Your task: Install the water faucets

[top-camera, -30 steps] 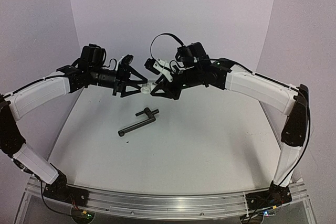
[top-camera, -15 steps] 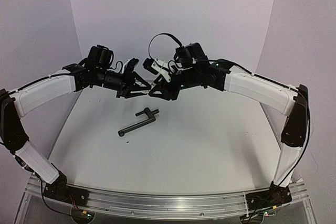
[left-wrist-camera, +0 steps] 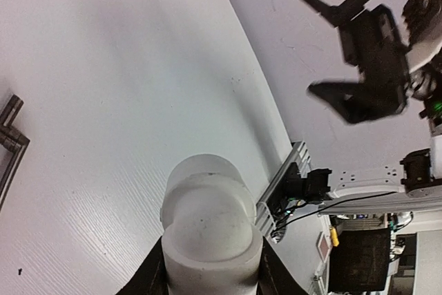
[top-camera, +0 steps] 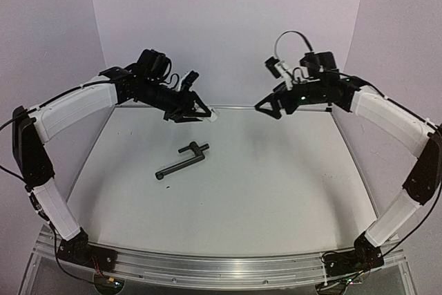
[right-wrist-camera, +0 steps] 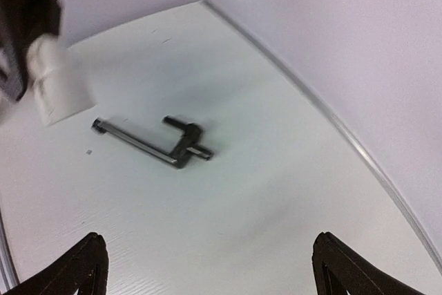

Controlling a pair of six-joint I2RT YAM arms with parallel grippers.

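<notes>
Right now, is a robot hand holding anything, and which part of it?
The left hand pinches the white fitting by one end; its rounded end sticks out. The right hand is open and empty.

the white table (top-camera: pixel 290 184) in front of me has a faintly grained top, a low pale rim along its sides and far edge, and a metal rail (top-camera: pixel 207 266) across its near edge. the slim black pipe (top-camera: pixel 181 162) lies flat on it, left of the middle, straight end nearer me and to my left, cranked end farther and to the right. a tiny dark speck (right-wrist-camera: pixel 88 150) sits on the top near the straight end.
</notes>
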